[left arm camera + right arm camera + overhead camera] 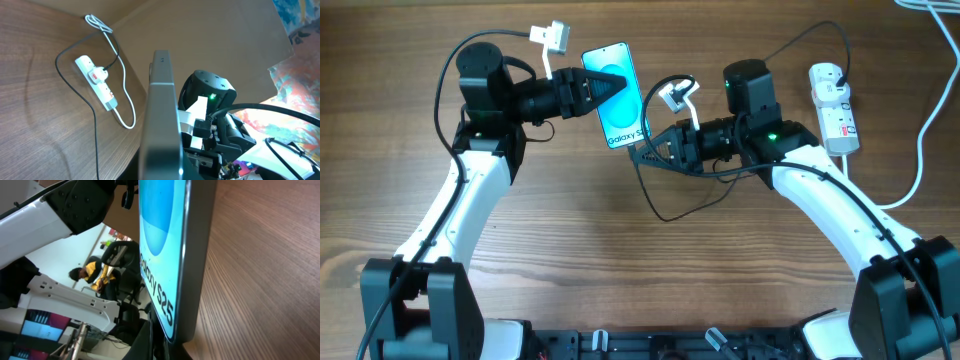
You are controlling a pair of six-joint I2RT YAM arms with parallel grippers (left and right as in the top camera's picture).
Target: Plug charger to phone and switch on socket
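Note:
My left gripper [608, 86] is shut on the phone [617, 95] and holds it tilted above the table, teal screen and "Galaxy S25" strip facing up. The left wrist view shows the phone [160, 125] edge-on. My right gripper [643, 155] sits right at the phone's lower edge, shut on the tip of the charger cable [665, 214]. In the right wrist view the phone [170, 255] stands mid-frame just above my dark fingers [162, 347], and the connector tip is hidden. The socket [834, 108] lies at the far right with the white plug adapter [97, 75] in it.
The socket's thick white cord [924, 130] runs off the table's right side and loops beside the strip [127, 112]. The black cable [95, 130] trails across the wooden table [570, 240] between my arms.

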